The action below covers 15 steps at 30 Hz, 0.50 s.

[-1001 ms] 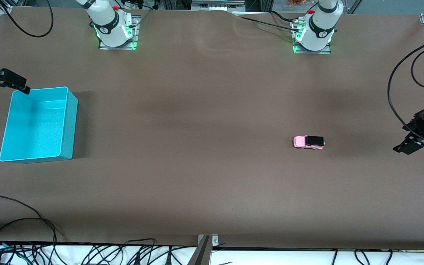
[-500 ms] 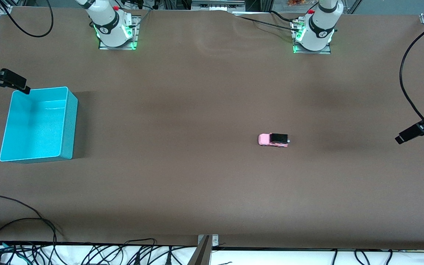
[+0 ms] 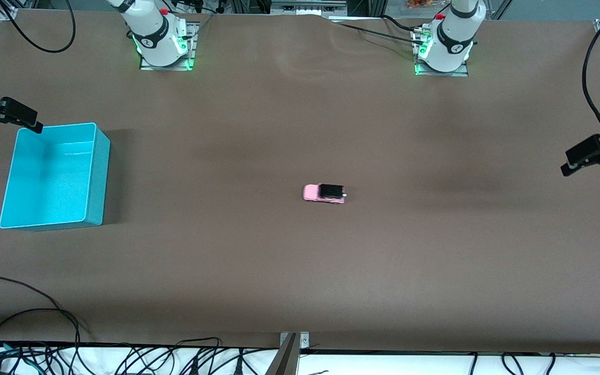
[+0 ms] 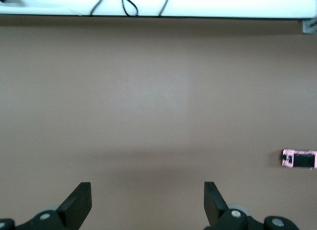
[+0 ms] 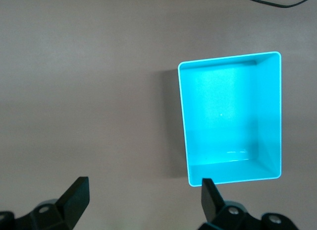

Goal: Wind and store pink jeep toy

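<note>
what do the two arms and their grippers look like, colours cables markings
Both arms have white rounded bases with a black band, a red button and green glowing lights, bolted to metal plates on the brown table. Black cables trail from each. The left gripper and right gripper are black, with flat angular wedge-like fingers seen from the wrist views.

front view: high camera, looks down across the whole brown bench (image 3: 258,130) toward both arm bases at its top edge; far off.
left wrist view: rides the left hand (image 4: 147,205), looks down at bare bench from well above; open fingers frame the edge.
right wrist view: rides the right hand (image 5: 143,200), looks down from well above.
shared front/left wrist: pink jeep toy (image 3: 324,193) (image 4: 299,158).
shared front/right wrist: turquoise bin (image 3: 98,177) (image 5: 184,121).
</note>
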Motion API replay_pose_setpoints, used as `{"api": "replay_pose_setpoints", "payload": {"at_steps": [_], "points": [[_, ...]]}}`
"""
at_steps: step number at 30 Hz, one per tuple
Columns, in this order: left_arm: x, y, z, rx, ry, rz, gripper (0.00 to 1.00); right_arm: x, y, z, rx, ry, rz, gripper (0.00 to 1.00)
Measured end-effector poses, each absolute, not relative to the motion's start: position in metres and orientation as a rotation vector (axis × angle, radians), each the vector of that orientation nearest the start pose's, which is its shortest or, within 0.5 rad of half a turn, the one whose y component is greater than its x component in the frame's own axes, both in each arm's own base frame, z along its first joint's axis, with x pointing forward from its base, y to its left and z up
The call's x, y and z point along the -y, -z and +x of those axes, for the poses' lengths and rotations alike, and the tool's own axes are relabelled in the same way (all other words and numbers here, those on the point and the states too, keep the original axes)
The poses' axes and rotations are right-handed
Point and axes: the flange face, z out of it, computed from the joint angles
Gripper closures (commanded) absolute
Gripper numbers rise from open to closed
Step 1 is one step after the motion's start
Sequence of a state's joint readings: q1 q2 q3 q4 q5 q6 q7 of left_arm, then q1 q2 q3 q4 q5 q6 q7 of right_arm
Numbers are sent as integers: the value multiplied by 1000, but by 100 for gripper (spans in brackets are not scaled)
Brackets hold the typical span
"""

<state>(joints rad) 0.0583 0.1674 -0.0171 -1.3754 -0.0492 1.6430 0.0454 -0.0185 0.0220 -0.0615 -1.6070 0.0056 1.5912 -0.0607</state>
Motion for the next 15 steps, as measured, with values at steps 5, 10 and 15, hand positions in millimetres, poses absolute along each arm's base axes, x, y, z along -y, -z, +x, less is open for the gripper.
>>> {"api": "replay_pose_setpoints", "payload": {"at_steps": [5,10,15], "points": [[-6,-627,608,-48,123,-3193,0,44,-597,560,-31,-58,-3134,0],[-10,-620,608,-38,91,-3194,0,44,-597,560,-31,-58,-3134,0],[-16,-618,608,-22,85,-3194,0,44,-597,560,-31,-58,-3134,0]]}}
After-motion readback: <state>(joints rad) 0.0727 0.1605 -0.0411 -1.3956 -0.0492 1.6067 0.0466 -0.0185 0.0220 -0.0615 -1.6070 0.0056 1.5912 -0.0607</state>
